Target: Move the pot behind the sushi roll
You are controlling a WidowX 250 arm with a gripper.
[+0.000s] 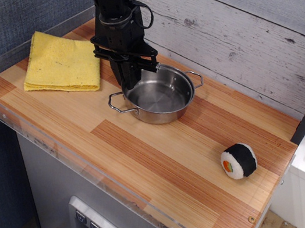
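The gripper (132, 76) looks clamped on the pot's (160, 95) left rim, though the view is murky, and should slide it smoothly rightward behind the distant sushi roll (239, 160).

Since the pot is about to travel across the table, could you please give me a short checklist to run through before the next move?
1. Claw on the pot: it sits at the left rim and looks closed on it; ok, though the contact itself is partly hidden.
2. Pot upright and empty: ok, nothing shows inside.
3. Sushi roll located: ok, near the right front of the table, well apart from the pot.
4. Space behind the sushi roll: ok, bare wood up to the plank wall.
5. Path from pot to that spot: ok, nothing lies between.
6. Yellow cloth clear of the claw: ok, it lies left of it, not snagged.
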